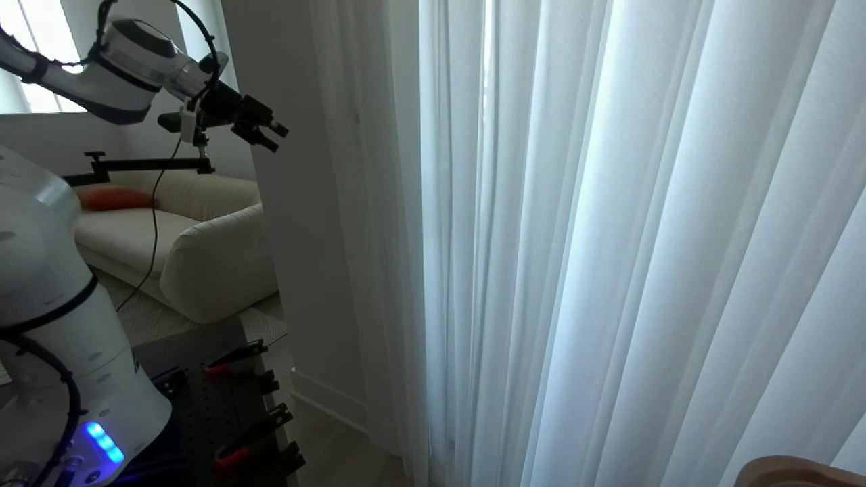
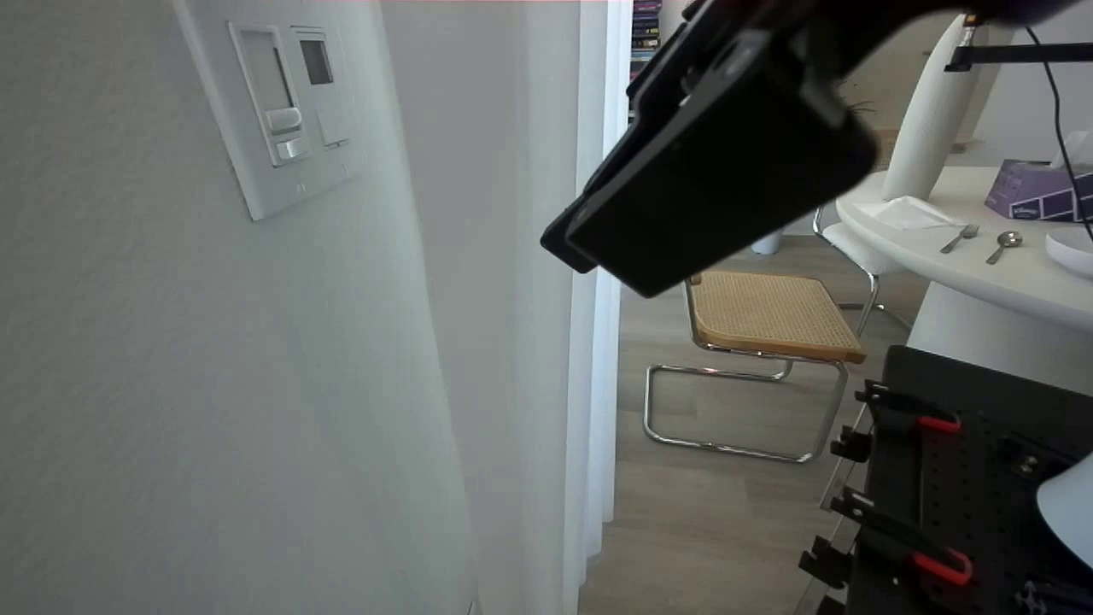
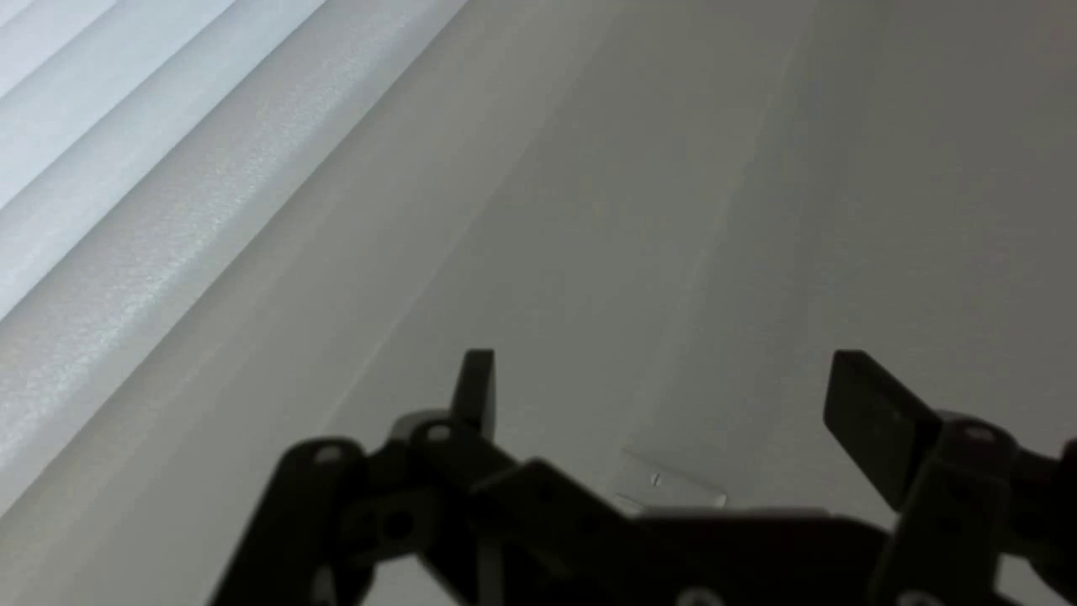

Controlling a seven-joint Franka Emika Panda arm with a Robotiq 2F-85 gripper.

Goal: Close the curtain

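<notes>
1. Curtain (image 1: 609, 237): white, sheer, vertically pleated; light shows through, folds nearest the wall (image 1: 298, 223) greyer.
2. Location: hangs just beside the wall.
3. Gripper (image 3: 660, 379): before the wall, fingers spread wide, gripping nothing.

One brand can be read, in an exterior view: "Kleenex", low on the purple tissue box (image 2: 1025, 188) standing on the white counter (image 2: 982, 272). Lettering on the book spines (image 2: 645, 27) is too small to make out.

orange cushion (image 1: 114, 198) on sofa (image 1: 220, 260) | fork (image 2: 960, 239) near spoon (image 2: 1006, 244) on table (image 2: 982, 272)
</notes>
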